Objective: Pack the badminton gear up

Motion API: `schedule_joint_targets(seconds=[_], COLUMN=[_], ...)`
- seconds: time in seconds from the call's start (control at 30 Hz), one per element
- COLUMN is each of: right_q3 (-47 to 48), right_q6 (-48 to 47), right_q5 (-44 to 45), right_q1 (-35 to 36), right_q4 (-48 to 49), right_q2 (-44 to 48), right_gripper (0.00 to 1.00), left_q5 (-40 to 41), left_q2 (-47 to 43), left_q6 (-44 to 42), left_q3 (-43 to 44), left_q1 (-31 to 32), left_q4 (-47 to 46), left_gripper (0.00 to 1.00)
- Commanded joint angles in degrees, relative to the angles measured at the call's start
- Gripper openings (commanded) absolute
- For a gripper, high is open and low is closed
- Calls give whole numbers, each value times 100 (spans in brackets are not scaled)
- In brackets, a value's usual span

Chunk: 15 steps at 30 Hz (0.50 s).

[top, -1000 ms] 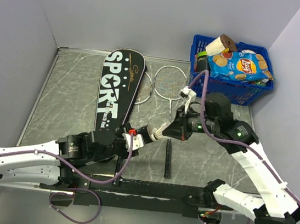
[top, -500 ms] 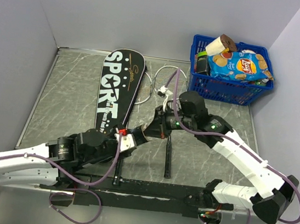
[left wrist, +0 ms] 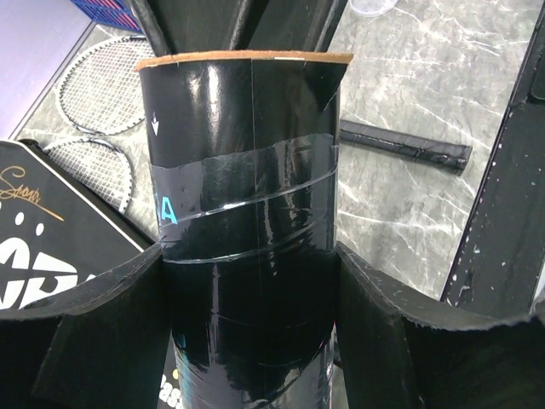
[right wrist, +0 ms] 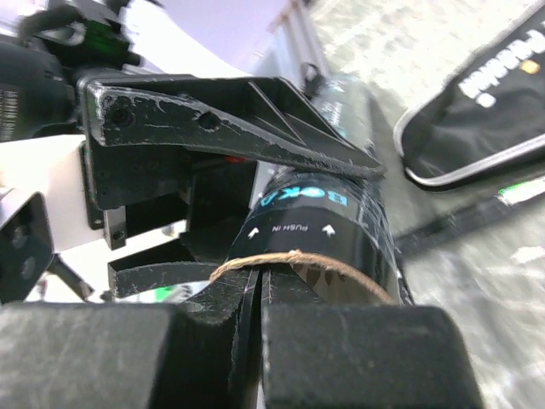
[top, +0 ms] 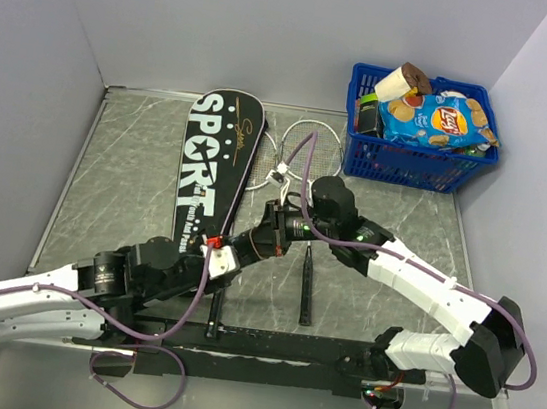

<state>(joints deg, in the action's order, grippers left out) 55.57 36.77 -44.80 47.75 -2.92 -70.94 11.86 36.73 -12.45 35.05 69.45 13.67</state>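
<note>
My left gripper (left wrist: 249,281) holds a long black tube (left wrist: 247,213) with teal print, its pads pressing both sides; the tube's open brown-rimmed end points away from it. In the top view the tube (top: 245,248) lies slanted above the table between both arms. My right gripper (right wrist: 260,294) is shut, and its joined fingertips poke into the tube's (right wrist: 341,221) open mouth. Nothing shows between them. Two silver-headed rackets (top: 311,149) lie on the table, one black handle (top: 307,290) pointing toward me. The black "SPORT" cover (top: 212,171) lies to their left.
A blue plastic basket (top: 414,168) of snack packets stands at the back right corner. Grey walls close in the left, back and right sides. The black rail (top: 275,344) carrying the arm bases runs along the near edge.
The right arm has swung left and down, bringing its shut fingertips to the tube's open end. The left arm has drawn the tube slightly left.
</note>
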Motion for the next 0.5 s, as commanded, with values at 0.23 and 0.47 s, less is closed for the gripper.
schedule_joint_targets(seconds=[0.23,0.47], right_q3=[-38,595], right_q6=[446,-407], right_q5=[-311,269], right_q1=[235,139], right_q4=[593,-867], right_q2=[-114,185], right_gripper=[34,53], left_q5=[-193,-166], left_q2=[-105,-78], left_q6=[76,76], left_q3=[116,108], left_q1=[16,16], left_q4=[-998,-989], left_gripper=[1,1])
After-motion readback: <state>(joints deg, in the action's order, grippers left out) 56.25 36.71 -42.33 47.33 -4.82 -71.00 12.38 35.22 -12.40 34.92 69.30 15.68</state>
